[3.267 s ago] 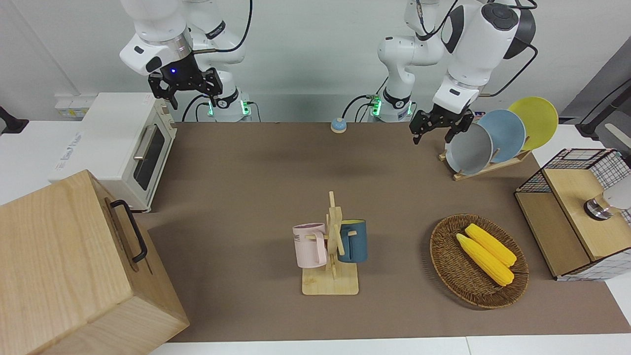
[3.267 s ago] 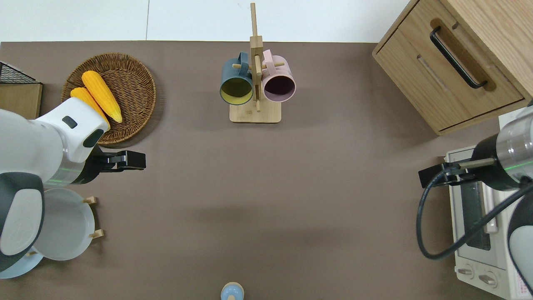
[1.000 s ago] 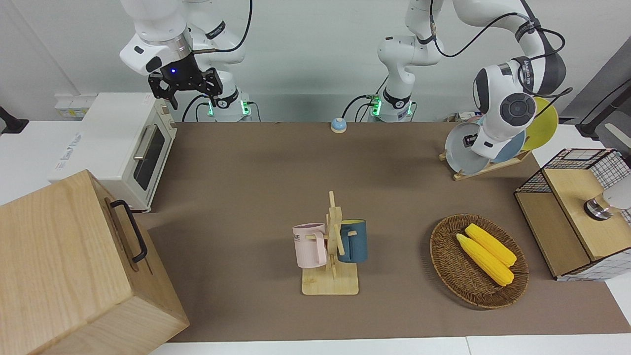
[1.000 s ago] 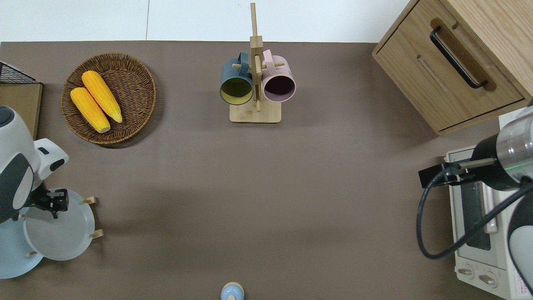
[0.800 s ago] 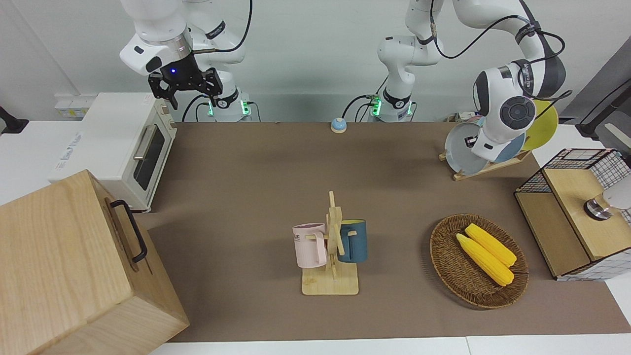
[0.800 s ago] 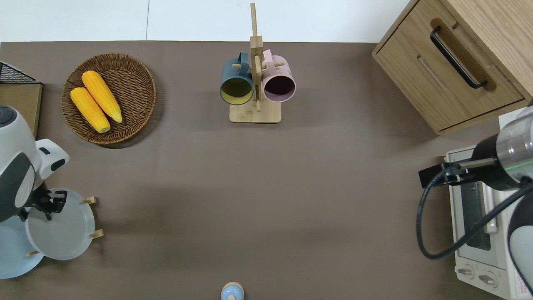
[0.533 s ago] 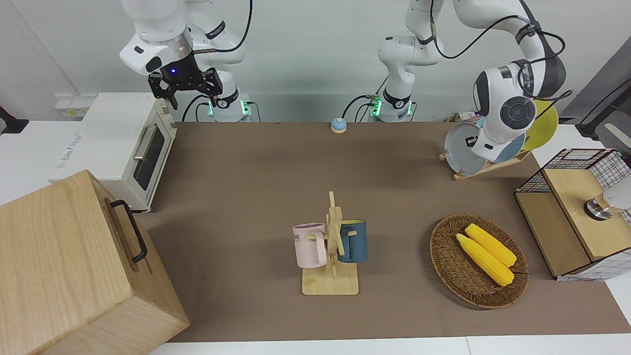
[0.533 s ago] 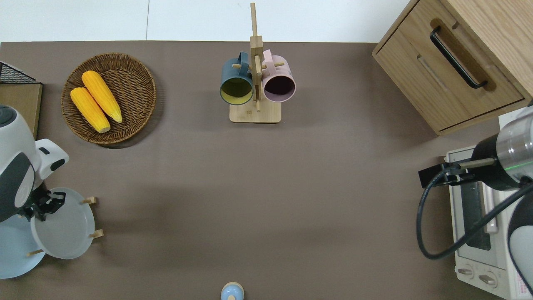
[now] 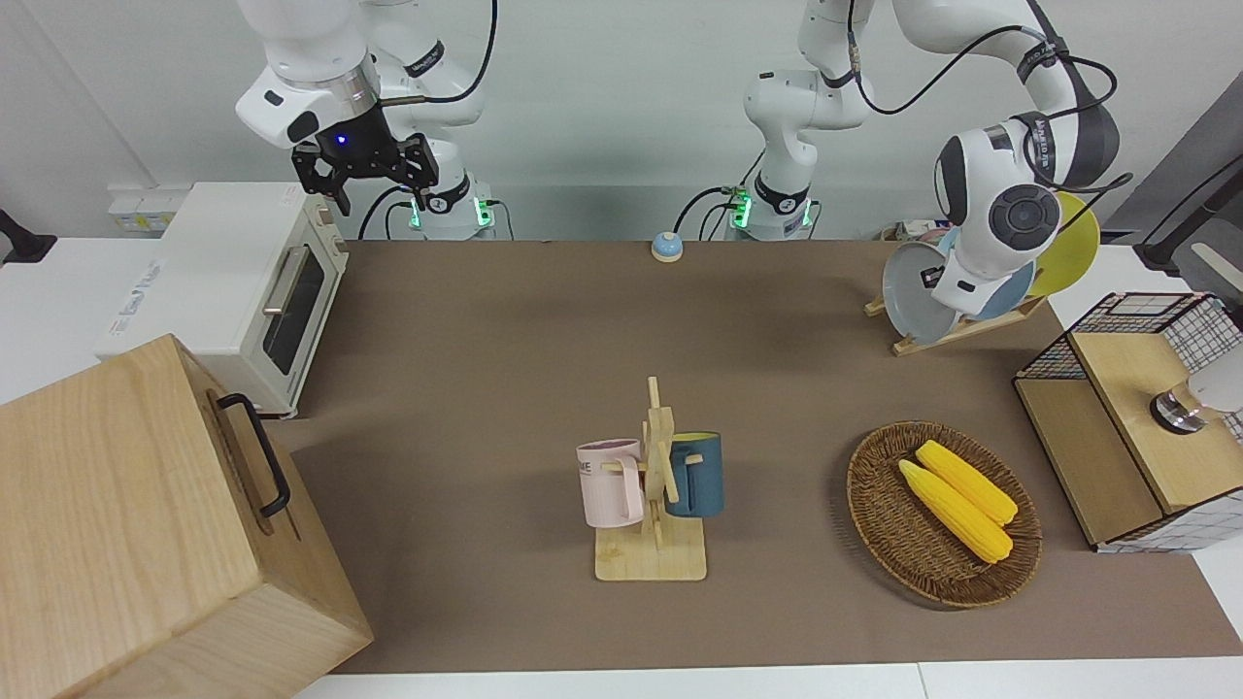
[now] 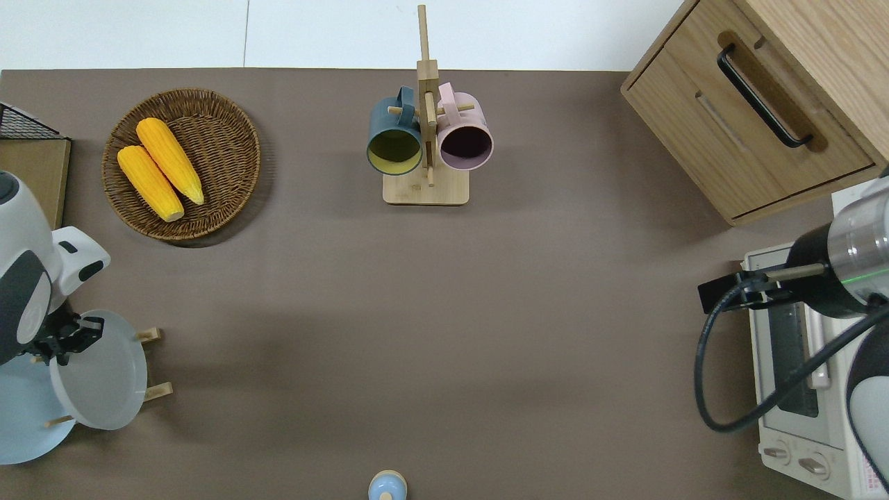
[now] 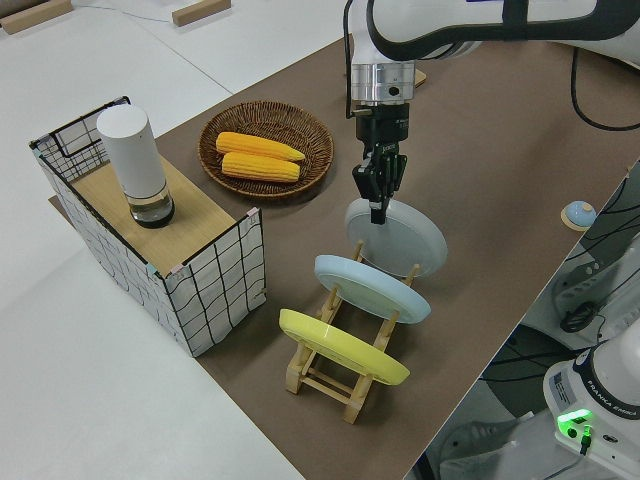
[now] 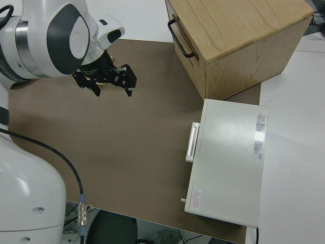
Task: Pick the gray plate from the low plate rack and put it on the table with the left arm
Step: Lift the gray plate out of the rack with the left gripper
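The gray plate (image 9: pixel 909 293) stands on edge in the end slot of the low plate rack (image 9: pixel 957 330) near the left arm's end of the table (image 9: pixel 486 369). My left gripper (image 11: pixel 378 205) comes down from above and is shut on the plate's top rim. The overhead view shows the gripper (image 10: pixel 66 340) at the rim of the plate (image 10: pixel 104 375), with the rack's pegs (image 10: pixel 157 392) beside it. In the left side view the plate (image 11: pixel 405 235) leans against the rack (image 11: pixel 330 370). My right gripper (image 9: pixel 364 180) is open and parked.
A light blue plate (image 11: pixel 370 288) and a yellow plate (image 11: pixel 340 348) fill the rack's other slots. A wicker basket of corn (image 9: pixel 942 515), a wire crate (image 9: pixel 1136 417), a mug tree (image 9: pixel 655 485), a toaster oven (image 9: pixel 243 291), a wooden cabinet (image 9: pixel 126 524) and a small bell (image 9: pixel 666 247) stand around.
My left gripper came down from beside the rack onto the gray plate's top rim and shut on it. The plate has tipped more upright. The right arm has not moved.
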{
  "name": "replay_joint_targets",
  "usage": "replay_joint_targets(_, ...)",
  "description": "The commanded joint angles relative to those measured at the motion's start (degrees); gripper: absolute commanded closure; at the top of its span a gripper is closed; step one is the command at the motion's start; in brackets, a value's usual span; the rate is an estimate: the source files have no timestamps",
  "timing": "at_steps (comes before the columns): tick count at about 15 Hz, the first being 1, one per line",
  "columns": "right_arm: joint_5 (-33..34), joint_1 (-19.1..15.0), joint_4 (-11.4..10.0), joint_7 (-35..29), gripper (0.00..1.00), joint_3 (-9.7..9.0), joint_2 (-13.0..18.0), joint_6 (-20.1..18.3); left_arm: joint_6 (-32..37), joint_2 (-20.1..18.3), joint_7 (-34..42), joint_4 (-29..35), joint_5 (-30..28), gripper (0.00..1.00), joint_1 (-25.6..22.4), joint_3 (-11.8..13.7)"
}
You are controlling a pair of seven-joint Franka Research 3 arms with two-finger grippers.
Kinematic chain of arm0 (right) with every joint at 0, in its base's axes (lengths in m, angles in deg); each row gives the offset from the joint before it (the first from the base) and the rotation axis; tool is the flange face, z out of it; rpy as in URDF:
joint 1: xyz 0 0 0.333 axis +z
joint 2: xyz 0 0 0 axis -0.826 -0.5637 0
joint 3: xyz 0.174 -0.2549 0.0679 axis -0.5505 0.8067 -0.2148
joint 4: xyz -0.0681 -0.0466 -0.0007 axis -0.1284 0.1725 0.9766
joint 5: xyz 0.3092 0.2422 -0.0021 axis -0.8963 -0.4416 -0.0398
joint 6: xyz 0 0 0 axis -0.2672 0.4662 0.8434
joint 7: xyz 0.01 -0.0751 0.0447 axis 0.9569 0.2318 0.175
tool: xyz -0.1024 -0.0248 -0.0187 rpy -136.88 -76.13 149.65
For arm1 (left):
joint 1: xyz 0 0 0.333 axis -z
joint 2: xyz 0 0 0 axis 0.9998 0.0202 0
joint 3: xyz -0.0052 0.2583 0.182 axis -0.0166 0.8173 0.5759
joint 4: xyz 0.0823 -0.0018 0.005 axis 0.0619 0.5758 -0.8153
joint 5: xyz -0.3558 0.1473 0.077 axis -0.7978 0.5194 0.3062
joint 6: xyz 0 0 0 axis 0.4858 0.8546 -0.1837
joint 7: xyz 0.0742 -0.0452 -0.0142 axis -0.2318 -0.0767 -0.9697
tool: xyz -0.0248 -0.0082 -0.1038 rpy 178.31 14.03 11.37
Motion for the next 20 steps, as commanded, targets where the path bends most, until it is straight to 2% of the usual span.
replay_joint_targets(1,-0.2,-0.8,0.3,0.2,0.011,-0.38,0.3,-0.9,4.1,-0.4,2.6,-3.7,1.0,1.0,1.2,0.6)
replay_joint_targets(6,-0.2,-0.8,0.3,0.2,0.011,-0.38,0.3,-0.9,8.5,-1.2,4.4,-8.8,-1.4,1.0,1.5,-0.3)
replay_joint_targets(9,-0.2,-0.8,0.3,0.2,0.011,-0.38,0.3,-0.9,8.5,-2.2,4.0,-9.0,-9.0,1.0,1.5,-0.3)
replay_joint_targets(11,-0.2,-0.8,0.3,0.2,0.011,-0.38,0.3,-0.9,8.5,-2.6,2.1,-8.7,-14.5,1.0,1.5,-1.9)
replay_joint_targets(15,-0.2,-0.8,0.3,0.2,0.011,-0.38,0.3,-0.9,5.2,-4.7,-3.3,-4.6,-25.6,1.0,1.5,-2.8)
replay_joint_targets(20,-0.2,-0.8,0.3,0.2,0.011,-0.38,0.3,-0.9,-3.2,-9.4,-4.2,6.0,-26.9,1.0,1.5,-4.8)
